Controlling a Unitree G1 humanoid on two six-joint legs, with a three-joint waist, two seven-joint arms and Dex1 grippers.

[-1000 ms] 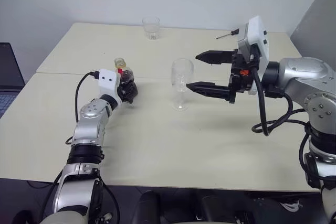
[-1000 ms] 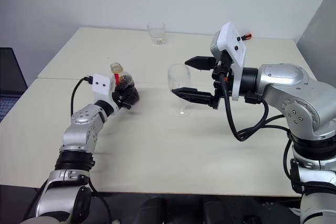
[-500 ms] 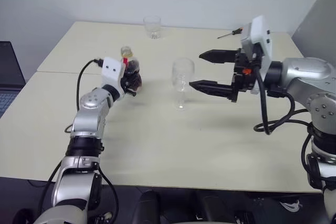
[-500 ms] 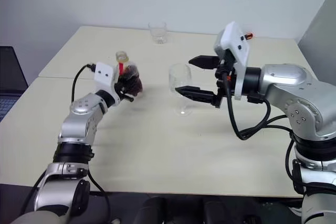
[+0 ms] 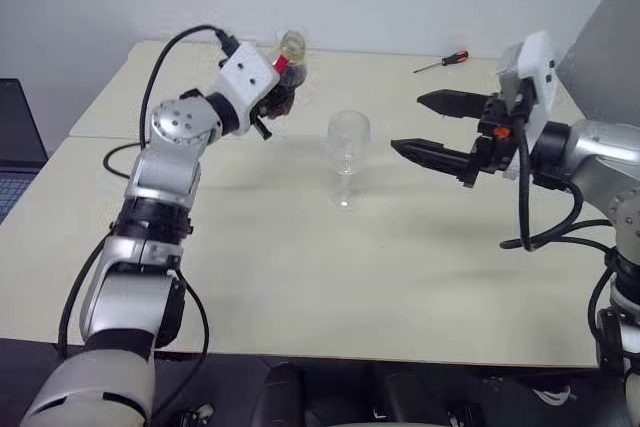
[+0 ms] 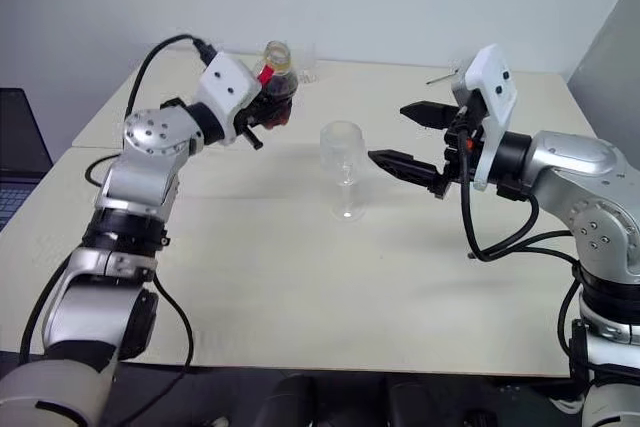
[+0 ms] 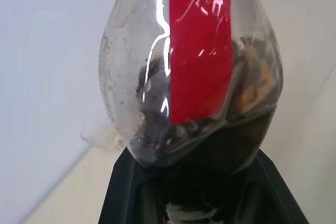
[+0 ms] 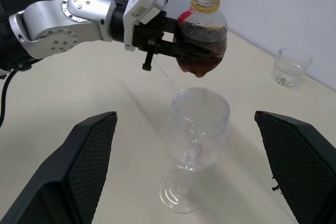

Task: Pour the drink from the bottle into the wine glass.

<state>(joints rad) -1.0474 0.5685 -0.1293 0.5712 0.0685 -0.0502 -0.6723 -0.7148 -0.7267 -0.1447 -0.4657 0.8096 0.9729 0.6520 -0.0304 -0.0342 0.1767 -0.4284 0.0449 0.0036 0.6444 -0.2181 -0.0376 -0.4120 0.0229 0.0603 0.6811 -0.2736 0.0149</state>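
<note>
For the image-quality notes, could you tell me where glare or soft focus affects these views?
Left wrist view: the bottle sits very close, white glare streaking its red label, the background soft. Right wrist view: the wine glass looks sharp. Eye views: even light, faint shadows on the table.

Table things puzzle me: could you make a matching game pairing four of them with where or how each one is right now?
Things:
1. small clear plastic bottle of dark drink
2. tall clear stemmed wine glass
3. short clear tumbler
4. red-handled screwdriver

States:
A. standing empty mid-table
B. lying at the far edge, robot's right
C. held up off the table by the left end effector
D. standing near the far edge

Pairs: 1-C, 2-A, 3-D, 4-B
</note>
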